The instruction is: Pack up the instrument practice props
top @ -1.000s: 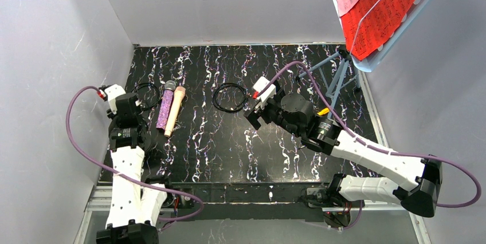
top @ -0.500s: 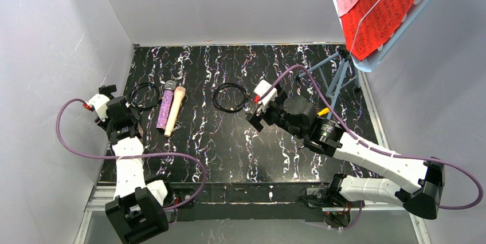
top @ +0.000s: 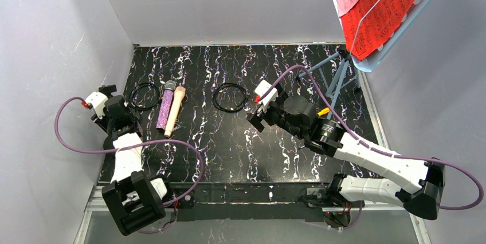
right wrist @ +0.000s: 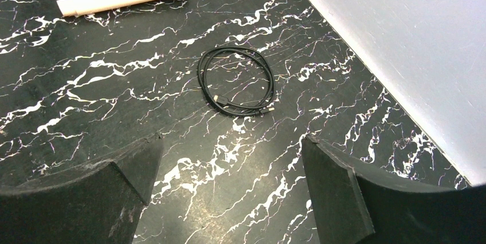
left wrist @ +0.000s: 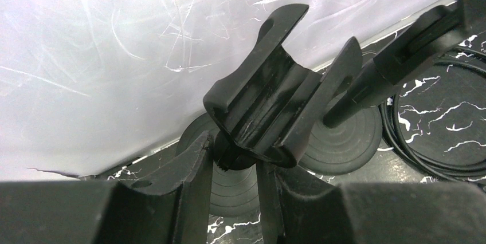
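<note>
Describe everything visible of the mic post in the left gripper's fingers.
The mic post is all black, plastic by its gloss: a U-shaped clip cradle, tilted, on a short neck above a round ribbed base. It stands by the white wall. The left gripper clamps the neck; a second mic post stands close behind.

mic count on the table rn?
2. Purple glitter microphone and cream microphone lie side by side on the table's left side. None seen elsewhere; some could be hidden.

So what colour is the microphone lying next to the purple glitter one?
Cream; the smooth cream microphone shows best in the right wrist view.
</note>
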### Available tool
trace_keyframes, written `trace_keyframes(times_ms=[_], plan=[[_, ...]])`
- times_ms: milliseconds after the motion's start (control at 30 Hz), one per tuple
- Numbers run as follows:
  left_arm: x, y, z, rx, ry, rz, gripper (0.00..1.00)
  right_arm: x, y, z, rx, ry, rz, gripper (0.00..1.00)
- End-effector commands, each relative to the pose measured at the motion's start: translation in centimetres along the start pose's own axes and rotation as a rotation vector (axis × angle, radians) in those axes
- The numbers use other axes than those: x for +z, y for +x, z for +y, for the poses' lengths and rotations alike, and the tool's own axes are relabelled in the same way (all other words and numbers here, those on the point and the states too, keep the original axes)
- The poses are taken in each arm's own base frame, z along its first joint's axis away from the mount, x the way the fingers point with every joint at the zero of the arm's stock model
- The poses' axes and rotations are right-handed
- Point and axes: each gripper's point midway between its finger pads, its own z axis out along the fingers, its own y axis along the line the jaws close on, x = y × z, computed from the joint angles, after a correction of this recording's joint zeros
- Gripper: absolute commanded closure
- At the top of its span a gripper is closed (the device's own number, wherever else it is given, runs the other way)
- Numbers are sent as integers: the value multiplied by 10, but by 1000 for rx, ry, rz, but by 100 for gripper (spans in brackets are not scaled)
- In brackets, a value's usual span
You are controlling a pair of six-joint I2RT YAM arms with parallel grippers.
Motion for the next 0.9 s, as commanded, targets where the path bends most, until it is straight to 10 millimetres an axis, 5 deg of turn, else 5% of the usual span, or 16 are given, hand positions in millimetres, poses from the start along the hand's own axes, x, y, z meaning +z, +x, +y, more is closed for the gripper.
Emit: trace_keyframes(times_ms=[0,333,633,867], plan=[[5,-19,4,-76,-43,-79,97,-9,-27,-12,30,36,-68,1],[-4,-19,21,-86,-109,-75,37,-9,-27,-12,48,39,-79,1],[-42,-19,48,-119,-184,-5,20,-9,-35,-15,54,49,-97,1],[-81,-43,34,-93,-31,-30,16,1,-35,-18,87,84,-89,1]])
